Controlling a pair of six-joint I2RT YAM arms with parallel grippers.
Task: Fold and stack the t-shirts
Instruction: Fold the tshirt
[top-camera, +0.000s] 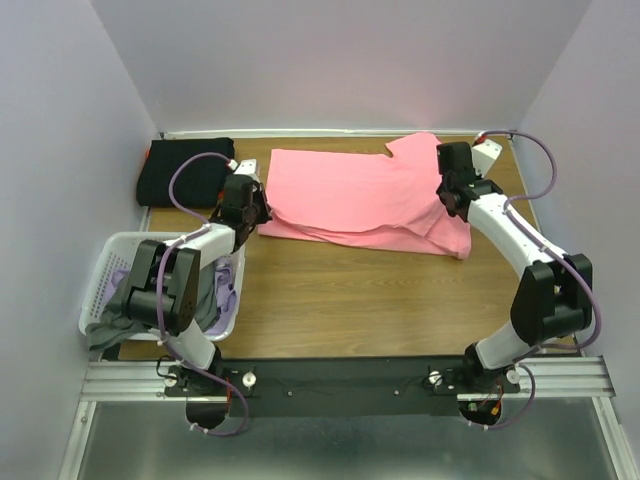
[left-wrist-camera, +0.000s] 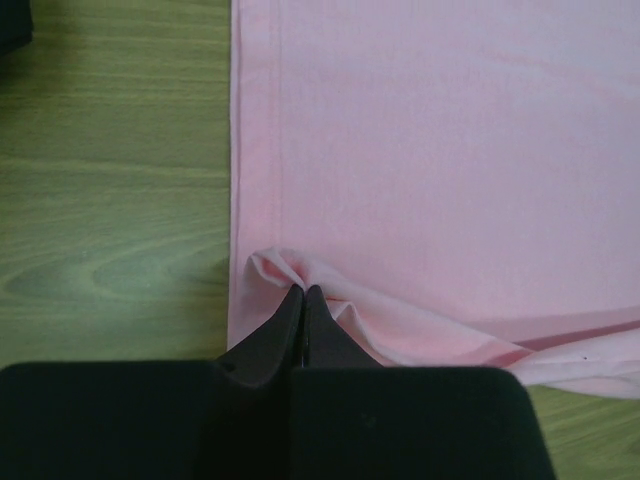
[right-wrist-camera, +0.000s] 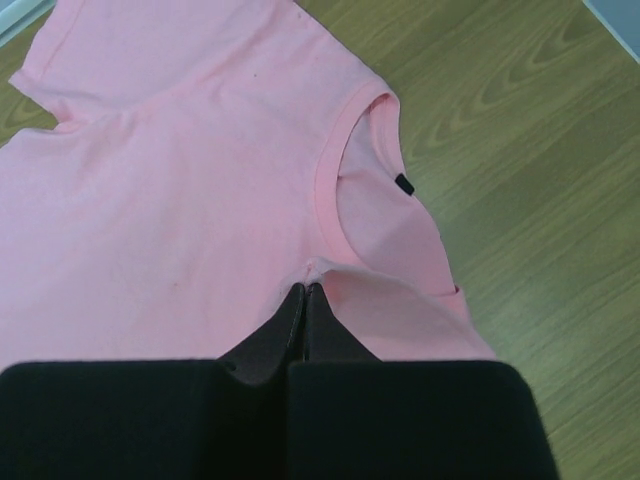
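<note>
1. Top external: pink t-shirt (top-camera: 360, 195) lies at twelve o'clock; black t-shirt (top-camera: 185, 170) sits folded at ten.
2. Left wrist: left gripper (left-wrist-camera: 303, 292) pinches the hem (left-wrist-camera: 238, 150) corner; lift evenly.
3. Right wrist: right gripper (right-wrist-camera: 305, 290) pinches cloth at the collar (right-wrist-camera: 330, 170)'s six o'clock; match pace, keep cloth taut.

The spread t-shirt (top-camera: 360, 195) lies on the table (top-camera: 350, 310) between the two grippers. The left gripper (left-wrist-camera: 303, 292) pinches its near hem corner, with the cloth stretching ahead and to that gripper's right. The right gripper (right-wrist-camera: 305, 290) pinches a fold just behind the collar (right-wrist-camera: 325, 175). The folded t-shirt (top-camera: 185, 170) sits beyond the left gripper, to its left. The basket (top-camera: 100, 285), with other t-shirts (top-camera: 120, 325) in it, stands behind that gripper, beside its arm.
</note>
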